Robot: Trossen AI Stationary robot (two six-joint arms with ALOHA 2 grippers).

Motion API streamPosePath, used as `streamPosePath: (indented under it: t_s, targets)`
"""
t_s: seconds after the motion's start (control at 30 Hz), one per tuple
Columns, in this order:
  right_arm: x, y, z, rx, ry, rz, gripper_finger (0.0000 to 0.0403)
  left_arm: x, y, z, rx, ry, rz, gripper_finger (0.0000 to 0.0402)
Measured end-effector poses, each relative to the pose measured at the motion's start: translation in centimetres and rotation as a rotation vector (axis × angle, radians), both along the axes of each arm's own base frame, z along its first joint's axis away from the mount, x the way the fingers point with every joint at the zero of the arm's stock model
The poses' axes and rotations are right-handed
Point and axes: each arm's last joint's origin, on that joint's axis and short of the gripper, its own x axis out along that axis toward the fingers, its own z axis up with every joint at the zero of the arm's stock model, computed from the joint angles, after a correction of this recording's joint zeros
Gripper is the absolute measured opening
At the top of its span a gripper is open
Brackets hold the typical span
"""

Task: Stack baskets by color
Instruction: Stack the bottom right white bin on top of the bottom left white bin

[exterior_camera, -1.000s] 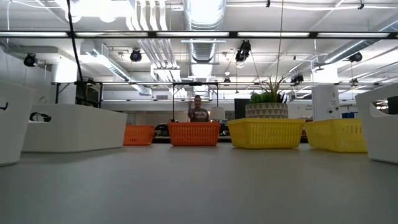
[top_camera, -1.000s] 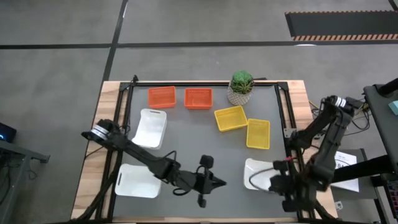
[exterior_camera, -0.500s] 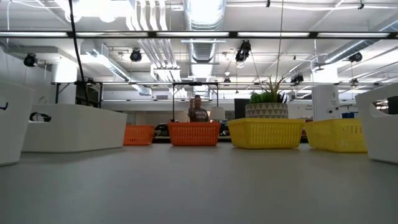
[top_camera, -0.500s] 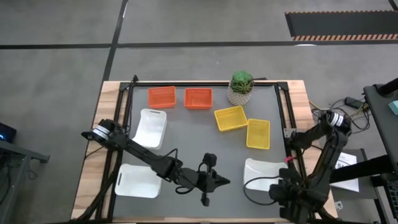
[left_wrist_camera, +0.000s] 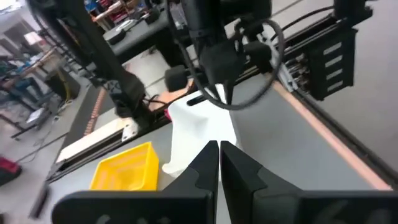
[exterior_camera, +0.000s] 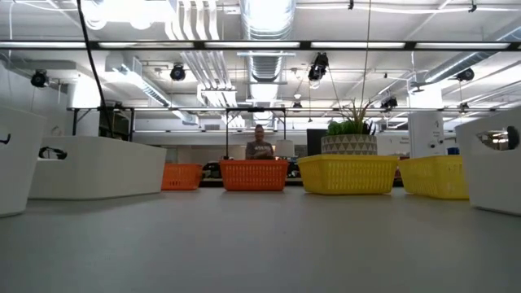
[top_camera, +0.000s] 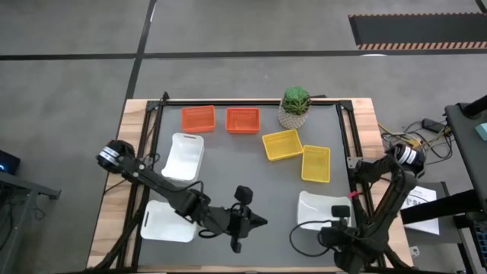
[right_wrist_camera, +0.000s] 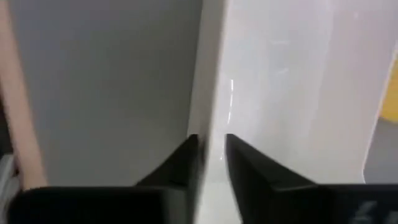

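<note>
The right gripper point(right_wrist_camera: 211, 163) is low at the near right part of the table point(top_camera: 251, 175), and its two fingers stand on both sides of the thin wall of a white basket point(top_camera: 318, 211); they pinch this rim, one finger inside and one outside. The left gripper point(left_wrist_camera: 219, 163) is near the middle of the front edge, its fingers pressed together, holding nothing, and it points toward that same white basket, which lies well apart from it. Two other white baskets point(top_camera: 185, 157) lie on the left side. Two orange baskets point(top_camera: 198, 118) are at the far edge, and two yellow baskets point(top_camera: 282, 144) are beside the potted plant point(top_camera: 295, 106).
</note>
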Motion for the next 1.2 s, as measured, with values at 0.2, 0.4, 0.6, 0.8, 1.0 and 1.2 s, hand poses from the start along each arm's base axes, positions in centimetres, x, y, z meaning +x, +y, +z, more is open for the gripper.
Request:
streamPosePath:
  t_s: [0.2, 0.4, 0.6, 0.8, 1.0, 1.2]
  targets:
    - [1.9, 0.0, -0.9, 0.020, -0.026, 0.062, 0.0011, -2.4, -1.2, 0.9, 0.076, 0.007, 0.108, 0.0000]
    - [5.0, -1.2, -0.8, 0.050, -0.084, 0.107, 0.0009, -4.0, -2.8, 0.8, 0.103, 0.040, 0.089, 0.0000]
    - [9.5, -3.6, -0.5, 0.080, -0.186, 0.197, 0.0009, -4.8, -3.0, 0.1, 0.077, 0.104, 0.101, 0.0000]
    - [14.1, -6.7, -0.2, 0.109, -0.331, 0.224, 0.0009, -5.3, -2.8, -0.3, 0.071, 0.154, 0.131, 0.0000]
    - [16.2, -9.2, 0.0, 0.105, -0.362, 0.276, 0.0009, -6.0, -2.6, 0.3, 0.062, 0.150, 0.126, 0.0000]
    - [17.0, -10.3, 0.2, 0.094, -0.388, 0.273, 0.0018, -6.1, -2.6, 0.3, 0.063, 0.150, 0.126, 0.0000]
